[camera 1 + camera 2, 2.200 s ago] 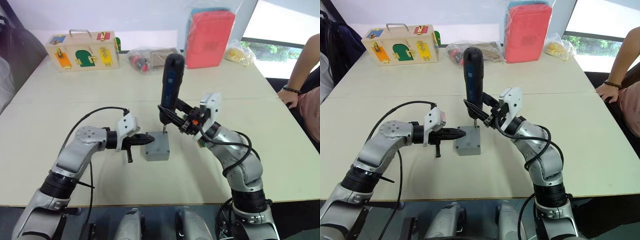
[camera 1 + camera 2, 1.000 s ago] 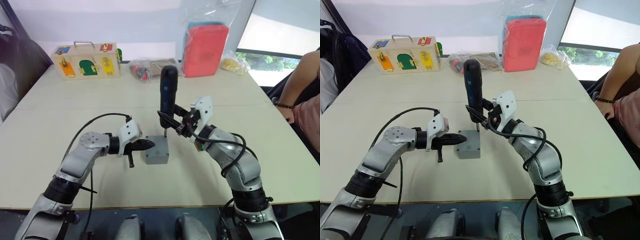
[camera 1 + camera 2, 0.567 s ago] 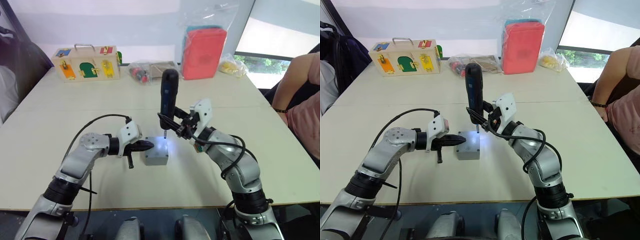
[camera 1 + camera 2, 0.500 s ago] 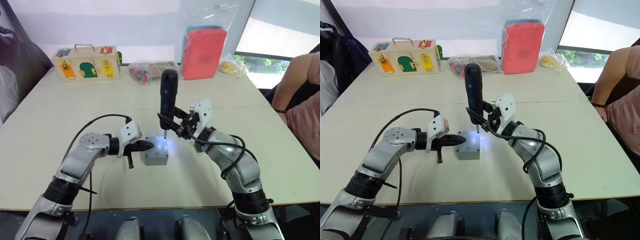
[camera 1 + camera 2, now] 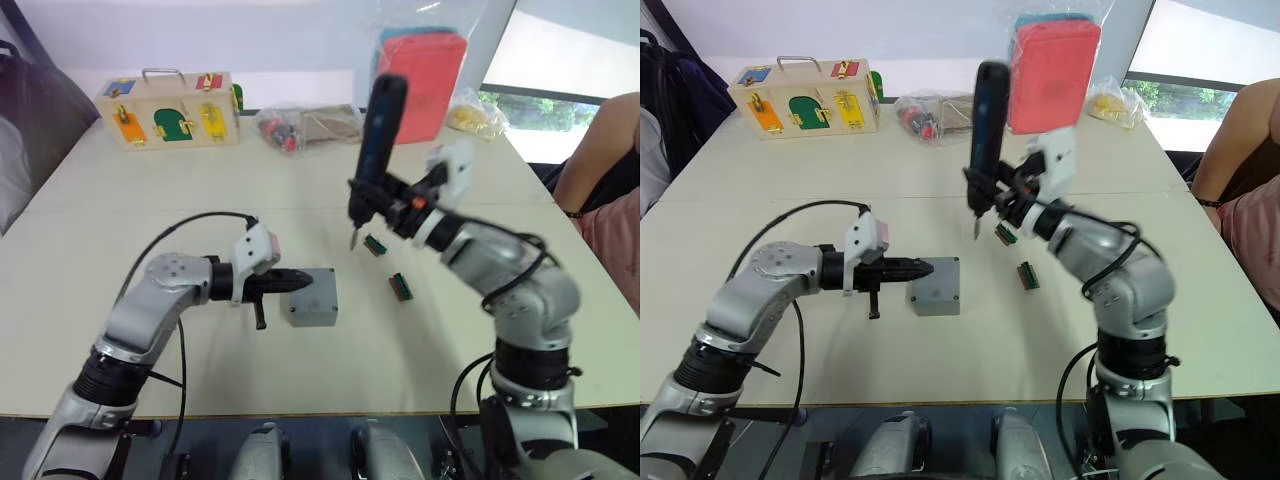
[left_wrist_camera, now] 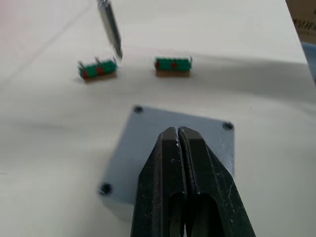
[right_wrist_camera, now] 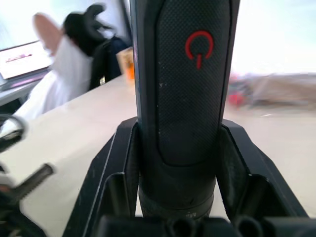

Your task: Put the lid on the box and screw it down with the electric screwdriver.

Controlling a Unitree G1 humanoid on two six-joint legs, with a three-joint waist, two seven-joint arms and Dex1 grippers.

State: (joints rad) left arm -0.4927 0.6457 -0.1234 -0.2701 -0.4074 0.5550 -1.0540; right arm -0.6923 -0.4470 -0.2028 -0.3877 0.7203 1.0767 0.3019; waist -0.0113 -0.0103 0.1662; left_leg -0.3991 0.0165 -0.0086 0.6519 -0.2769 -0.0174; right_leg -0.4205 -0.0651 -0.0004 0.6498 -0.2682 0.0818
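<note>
The pale table [image 5: 120, 210] carries everything. At its far edge stand a wooden latch box [image 5: 167, 106] with coloured doors on the left, a red pouch in a clear bag [image 5: 423, 70] on the right, and a clear bag of parts [image 5: 305, 124] between them. A person's arm [image 5: 598, 150] shows at the right edge.

The right end effector [image 5: 392, 207] is clenched around the lower part of the electric screwdriver [image 5: 376, 145], which it holds nearly upright in the air, bit down, above the table just to the right of the box [image 5: 310, 297]. The left end effector [image 5: 300, 283] has its fingers pressed together, empty, with the tips over the left part of the lid [image 6: 168, 148].

The box sits near the middle of the table, the lid lying flat on it with dark screw holes at its corners. Two small green connector pieces [image 5: 376, 245] [image 5: 401, 286] lie on the table just right of the box, below the bit.
</note>
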